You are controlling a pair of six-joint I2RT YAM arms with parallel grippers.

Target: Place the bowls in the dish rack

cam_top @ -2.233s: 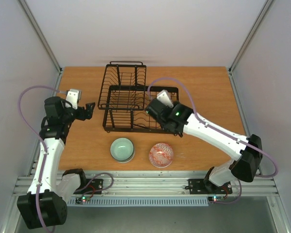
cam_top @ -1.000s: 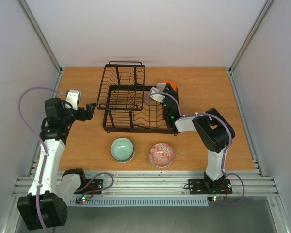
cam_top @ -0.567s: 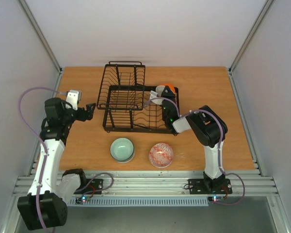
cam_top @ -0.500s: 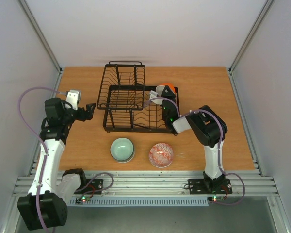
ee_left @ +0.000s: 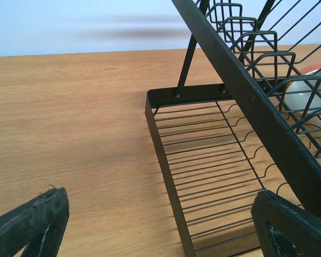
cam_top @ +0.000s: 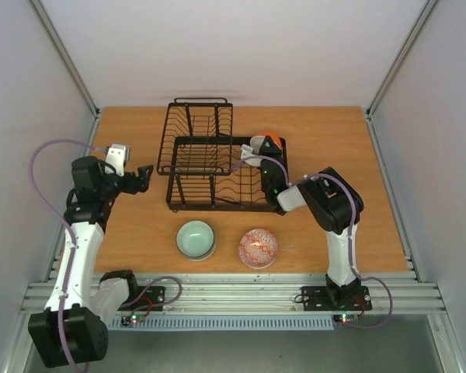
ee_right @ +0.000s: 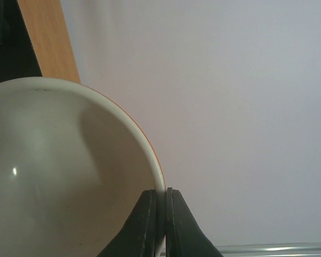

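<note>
Right gripper (ee_right: 160,191): jaws nearly together, clamped on the rim of an orange-backed bowl (ee_right: 53,160); one finger (ee_right: 145,225) lies against the white interior, the other against the outside; only the thickness of the rim separates the pads. Top view: this bowl (cam_top: 270,142) sits at the far right corner of the dish rack (cam_top: 210,167), tilted on edge over the larger section; whether it bears on the wires cannot be told. Left wrist view: the same bowl (ee_left: 310,88) shows behind the tines of the rack (ee_left: 246,101), white with an orange edge.

Left gripper (cam_top: 144,177): jaws spread wide, nothing between them; it hangs over the table (cam_top: 334,132) just left of the rack, fingers pointing toward it; in its own camera the two black fingertips (ee_left: 37,219) frame the rack's low wire tray.

Green bowl (cam_top: 196,238): upright on the table, on the near side of the rack, apart from it. Patterned bowl (cam_top: 258,247): upright, just right of the green bowl, not touching it; red and white pattern inside. Neither of these two touches a gripper.
</note>
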